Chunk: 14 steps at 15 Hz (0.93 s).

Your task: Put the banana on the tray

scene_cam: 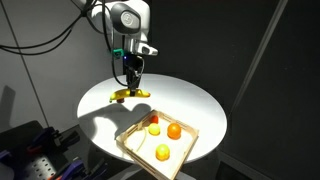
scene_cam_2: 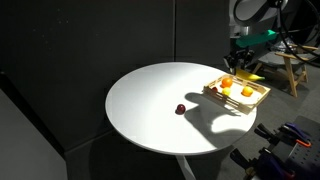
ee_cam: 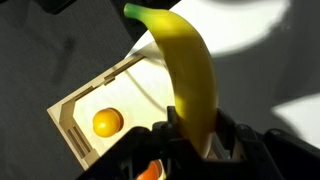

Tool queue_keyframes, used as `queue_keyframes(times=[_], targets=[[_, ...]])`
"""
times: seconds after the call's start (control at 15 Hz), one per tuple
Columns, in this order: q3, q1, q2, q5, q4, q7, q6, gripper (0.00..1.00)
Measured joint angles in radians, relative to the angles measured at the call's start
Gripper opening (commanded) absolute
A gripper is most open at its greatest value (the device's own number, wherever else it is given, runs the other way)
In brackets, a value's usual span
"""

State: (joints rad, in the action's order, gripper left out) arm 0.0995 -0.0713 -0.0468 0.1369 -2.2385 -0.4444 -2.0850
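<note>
My gripper [ee_cam: 190,135] is shut on the banana [ee_cam: 190,70], a long yellow fruit with a green tip that sticks out away from the fingers. In both exterior views the gripper [scene_cam: 133,76] [scene_cam_2: 243,52] hangs high over the round white table, just beyond the tray's far side, with the banana [scene_cam: 131,94] [scene_cam_2: 252,75] under it. The light-wood tray [scene_cam: 185,149] [scene_cam_2: 225,99] sits near the table's edge; in the wrist view its corner [ee_cam: 65,128] lies below and left of the banana. The banana does not touch the tabletop.
Round fruits lie in the tray: an orange one [scene_cam: 174,130] [ee_cam: 107,122] and yellow ones [scene_cam: 162,152]. A small red fruit [scene_cam_2: 181,109] lies on the table beside the tray. The white tabletop [scene_cam_2: 150,100] is otherwise bare, with dark surroundings beyond its rim.
</note>
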Motion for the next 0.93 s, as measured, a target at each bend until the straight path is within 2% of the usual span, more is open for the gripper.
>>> queue_keyframes(times=[0.53,0.6,0.93], targets=[[0.025,-0.008,-0.071,0.011,0.079,0.005,0.0,0.16],[0.027,-0.008,-0.078,0.011,0.086,0.005,0.0,0.41],[0.031,-0.008,-0.093,0.011,0.098,0.005,0.0,0.41]])
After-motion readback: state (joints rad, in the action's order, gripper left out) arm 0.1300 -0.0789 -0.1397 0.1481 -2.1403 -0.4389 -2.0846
